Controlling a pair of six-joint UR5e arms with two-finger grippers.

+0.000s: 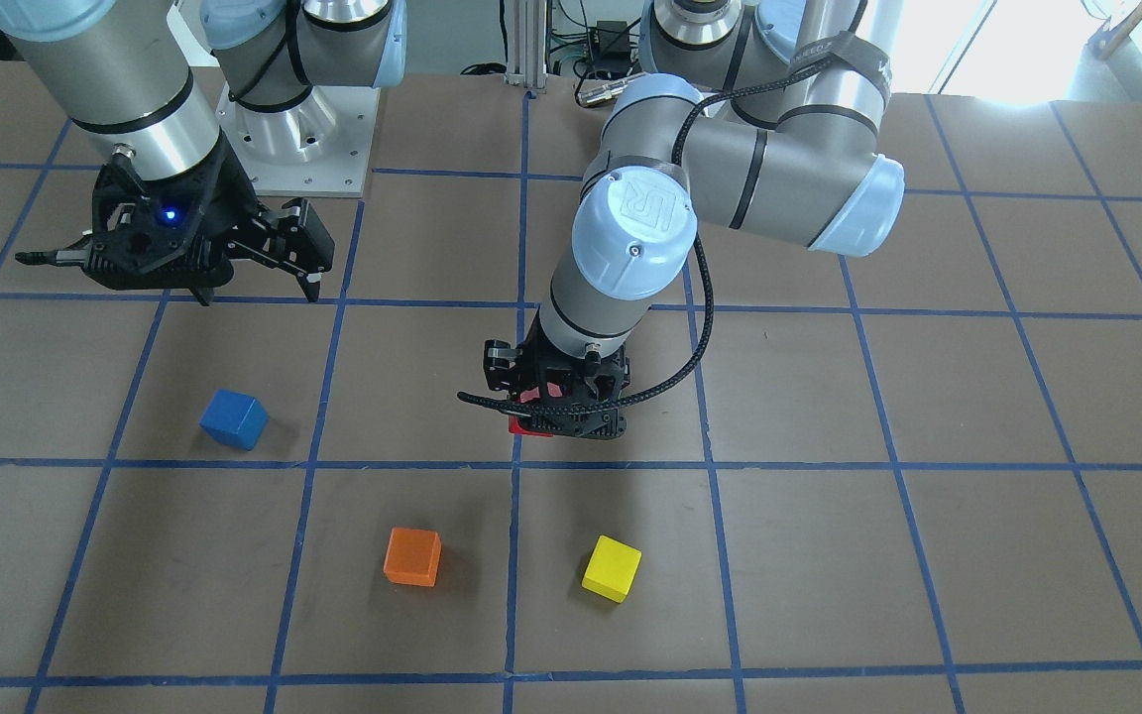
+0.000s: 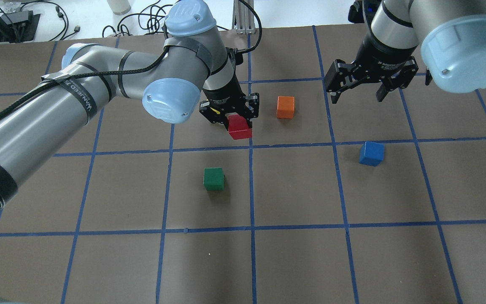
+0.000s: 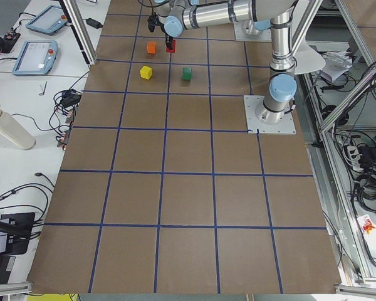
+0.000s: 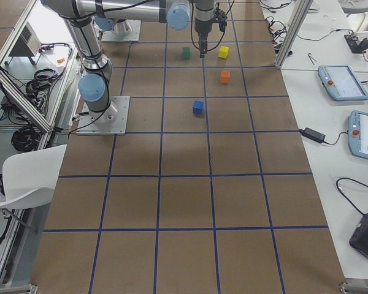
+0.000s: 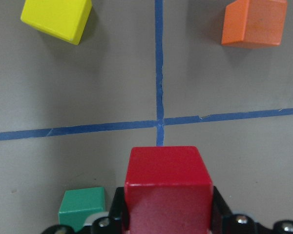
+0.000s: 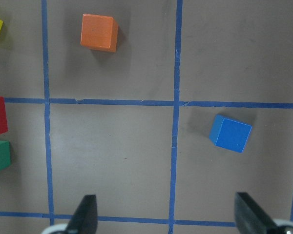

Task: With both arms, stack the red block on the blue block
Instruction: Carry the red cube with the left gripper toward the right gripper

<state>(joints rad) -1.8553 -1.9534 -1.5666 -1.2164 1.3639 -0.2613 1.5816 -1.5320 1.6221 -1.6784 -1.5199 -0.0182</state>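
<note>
In the front-facing view, the left arm (image 1: 759,169) is seen bent at the elbow over the table (image 1: 878,555), with its wrist turned straight down. The left pincer (image 1: 563,416) is clamped on the red block (image 1: 528,425), of which only an edge is shown beneath the black fingers. The right arm (image 1: 105,59) is held off to the side, and the right pincer (image 1: 167,273) is spread wide above the table. The blue block (image 1: 234,418) is set alone on the table, well apart from the red block. An orange block (image 1: 412,556) and a yellow block (image 1: 612,568) are laid nearer the camera.

In the overhead view, the red block is gripped just beside a crossing of blue tape lines (image 2: 250,190). It is raised well off the table. A green block (image 2: 214,178) is placed nearer the robot. The blue block is not beneath the open right pincer.

In the left wrist view, the red block is held between the fingers at the lower centre.

In the right wrist view, the fingertips are shown far apart, and the blue block is seen ahead, turned askew to the tape.
</note>
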